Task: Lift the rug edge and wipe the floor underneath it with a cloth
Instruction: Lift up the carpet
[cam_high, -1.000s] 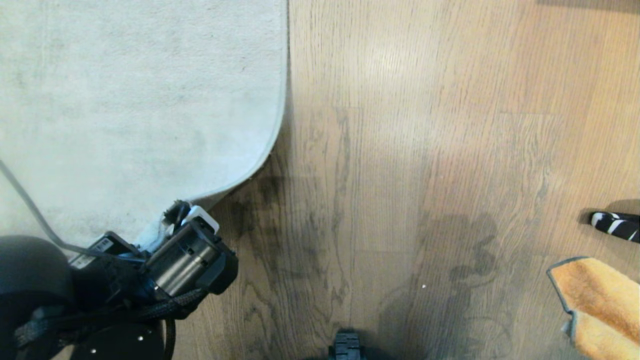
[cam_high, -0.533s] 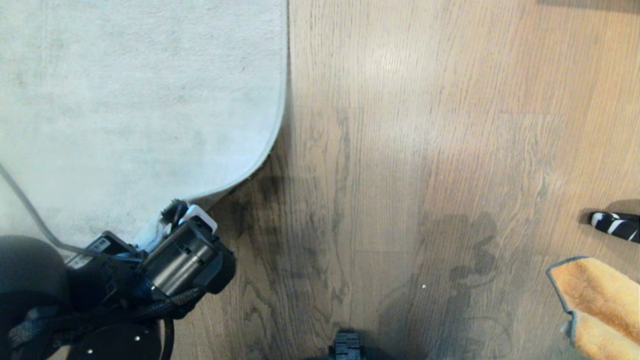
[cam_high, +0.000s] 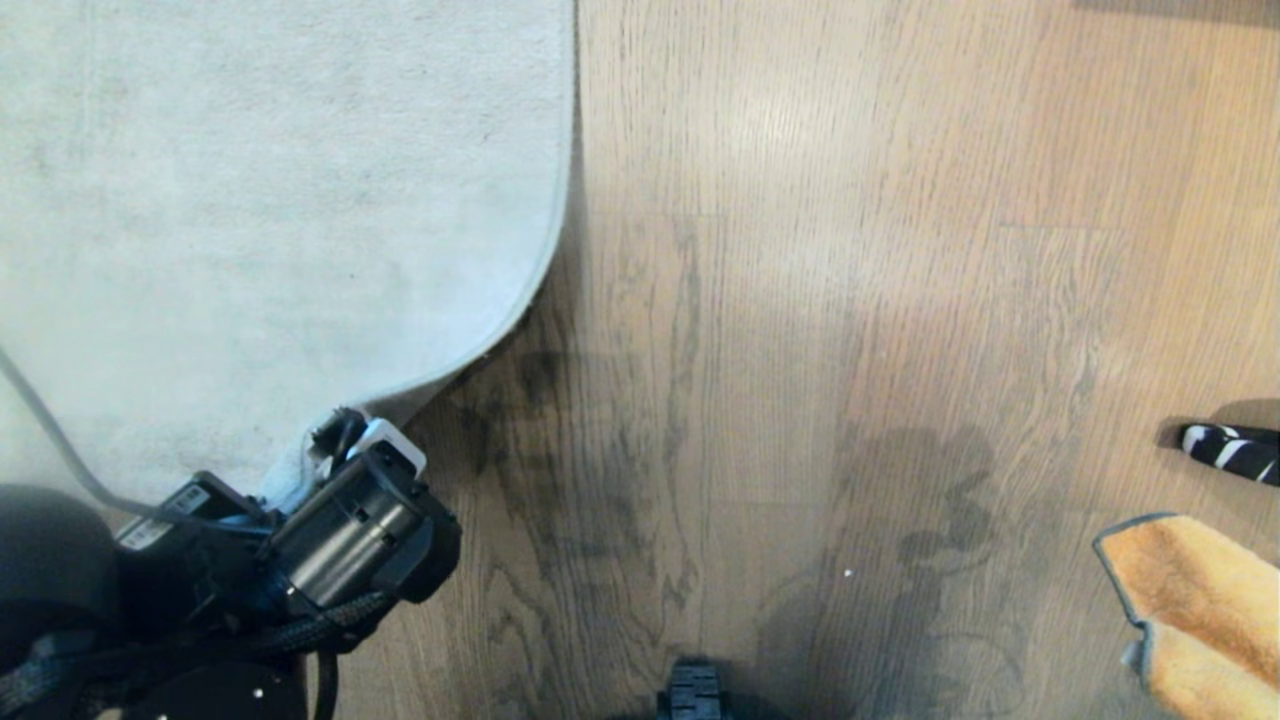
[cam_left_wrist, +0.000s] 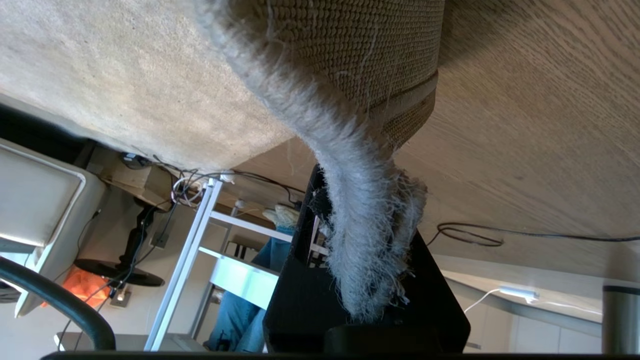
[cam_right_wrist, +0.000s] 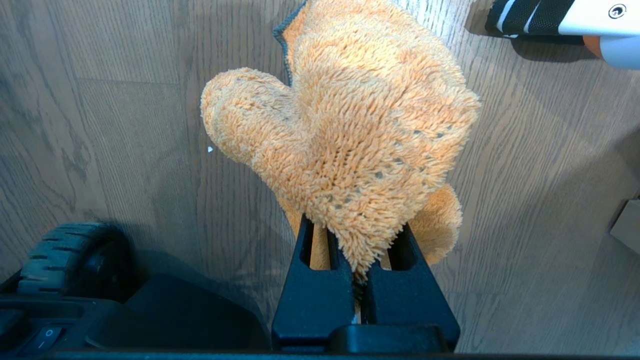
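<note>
Left claw (cam_left_wrist: 367, 300): black jaws clamped on the frayed corner of the light grey-beige short-pile rug edge (cam_left_wrist: 370, 235), at the near left of the head view.
Rug edge: raised off the brown wood-grain plank floor (cam_high: 800, 300), coarse tan backing showing (underside turned outward).
Right claw (cam_right_wrist: 357, 300): pressed together on the fluffy orange-yellow microfibre cloth (cam_right_wrist: 350, 135).
Cloth: hanging above the floor, far right, well apart from the rug.
</note>
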